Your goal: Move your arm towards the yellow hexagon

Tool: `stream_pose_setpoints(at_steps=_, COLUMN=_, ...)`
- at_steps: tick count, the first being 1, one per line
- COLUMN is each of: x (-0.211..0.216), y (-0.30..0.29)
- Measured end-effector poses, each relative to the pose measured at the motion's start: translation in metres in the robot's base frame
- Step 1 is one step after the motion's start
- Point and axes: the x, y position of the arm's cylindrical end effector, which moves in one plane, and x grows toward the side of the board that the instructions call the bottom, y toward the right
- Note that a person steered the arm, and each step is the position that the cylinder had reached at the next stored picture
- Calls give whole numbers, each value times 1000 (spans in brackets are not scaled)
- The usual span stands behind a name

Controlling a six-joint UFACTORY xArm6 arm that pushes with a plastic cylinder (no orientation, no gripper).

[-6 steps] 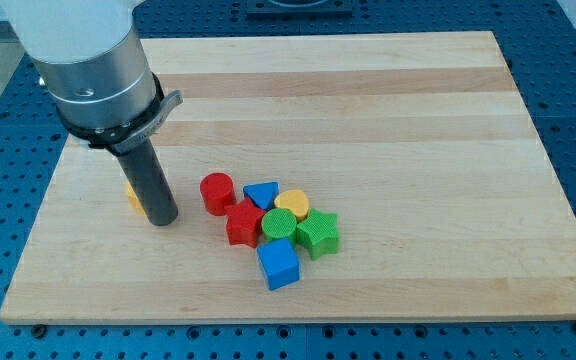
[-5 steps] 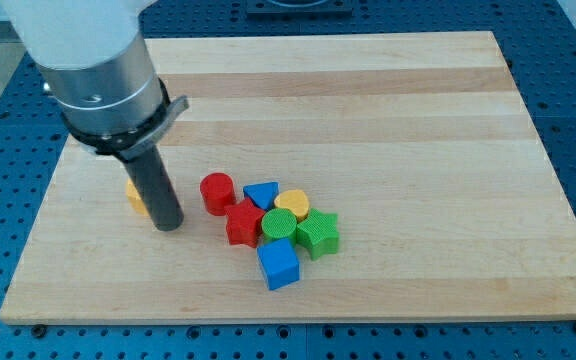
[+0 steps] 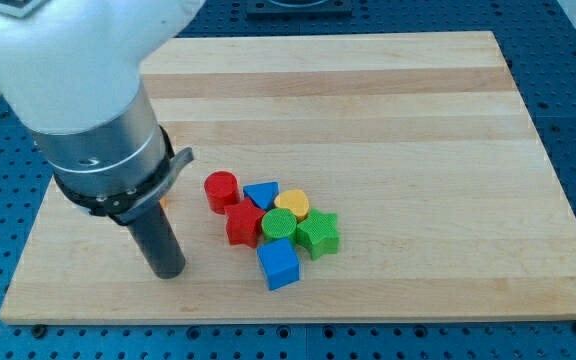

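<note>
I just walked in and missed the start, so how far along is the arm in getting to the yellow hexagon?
Done: the arm is at the board's left, where a small yellow-orange sliver, presumably the hexagon, peeks out beside the arm's collar.
In hand: my tip rests toward the view's bottom from that sliver, left of the blue cube and red cylinder.
Left: closing that gap; contact cannot be confirmed.

Your tip has slid toward the view's bottom, from beside the yellow hexagon down to a spot left of the blue cube. Your arm body has swung lower and now hides nearly all of the hexagon, leaving only a sliver showing. The red cylinder has shifted very slightly to the view's right.
</note>
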Motion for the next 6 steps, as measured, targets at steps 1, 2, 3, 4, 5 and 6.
stream_pose_setpoints(at_steps=1, x=-35, y=0)
stream_pose_setpoints(at_steps=2, x=-72, y=0)
stream_pose_setpoints(at_steps=3, x=-91, y=-1)
stream_pose_setpoints(at_steps=4, x=-64, y=-1)
stream_pose_setpoints(at_steps=5, x=-41, y=-4)
stream_pose_setpoints(at_steps=6, x=-40, y=-29)
